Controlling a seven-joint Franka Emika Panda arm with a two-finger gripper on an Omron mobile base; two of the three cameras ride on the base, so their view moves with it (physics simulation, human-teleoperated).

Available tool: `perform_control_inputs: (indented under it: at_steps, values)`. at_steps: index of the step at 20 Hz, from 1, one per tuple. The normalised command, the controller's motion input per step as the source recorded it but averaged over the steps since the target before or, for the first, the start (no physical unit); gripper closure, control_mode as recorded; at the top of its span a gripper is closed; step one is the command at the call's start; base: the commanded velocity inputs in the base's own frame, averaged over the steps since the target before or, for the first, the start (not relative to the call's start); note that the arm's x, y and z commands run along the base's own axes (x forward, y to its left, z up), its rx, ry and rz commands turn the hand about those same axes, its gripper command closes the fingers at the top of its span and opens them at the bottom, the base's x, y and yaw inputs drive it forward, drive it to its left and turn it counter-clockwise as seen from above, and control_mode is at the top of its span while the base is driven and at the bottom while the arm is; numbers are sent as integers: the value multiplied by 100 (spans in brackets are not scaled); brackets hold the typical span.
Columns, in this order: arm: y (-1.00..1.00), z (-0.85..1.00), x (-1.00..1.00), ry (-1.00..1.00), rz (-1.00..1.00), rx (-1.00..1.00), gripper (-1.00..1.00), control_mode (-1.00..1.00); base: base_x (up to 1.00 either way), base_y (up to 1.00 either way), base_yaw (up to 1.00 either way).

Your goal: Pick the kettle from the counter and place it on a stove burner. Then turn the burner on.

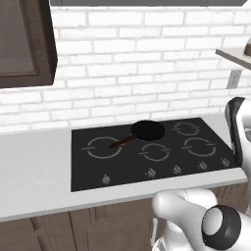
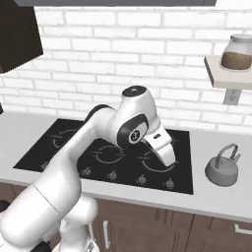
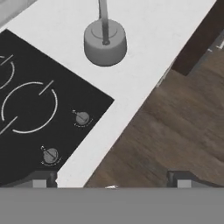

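The kettle [image 2: 222,170], grey with an arched handle, stands upright on the counter [image 2: 216,197] just beside the right edge of the stove [image 2: 179,142], nearer the counter's front edge than the wall; nothing touches it. From the hand view the same kettle [image 3: 105,41] sits on the counter [image 3: 153,39], apart from the cooktop corner. The stove [image 1: 88,166] is set into the counter [image 1: 34,166] with its row of small grey knobs [image 1: 151,172] along its front edge; two of these knobs [image 3: 82,117] appear close to the front right corner in the hand view. A black frying pan [image 1: 147,130] with a brown handle rests on a rear burner near the stove's middle. The gripper [image 3: 109,179] hangs over the counter's front edge beside the stove's front right corner, its jaws spread wide apart and holding nothing. On a wall shelf [image 2: 221,74] above the counter's right end stands a jar [image 2: 237,51] with brown contents. An outlet [image 1: 235,78] sits on the white brick wall.
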Motion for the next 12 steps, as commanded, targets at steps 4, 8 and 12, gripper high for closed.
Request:
perform_control_inputs:
  at_steps: [4,8,12]
  values:
    - [-77,-37,0,0,-13,-4,-100,-100,0,0,0]
    - [-62,-58,5,-6,-8,-2,-100,-100,0,0,0]
    - [-60,-25,24,0,0,1,-100,-100,0,0,0]
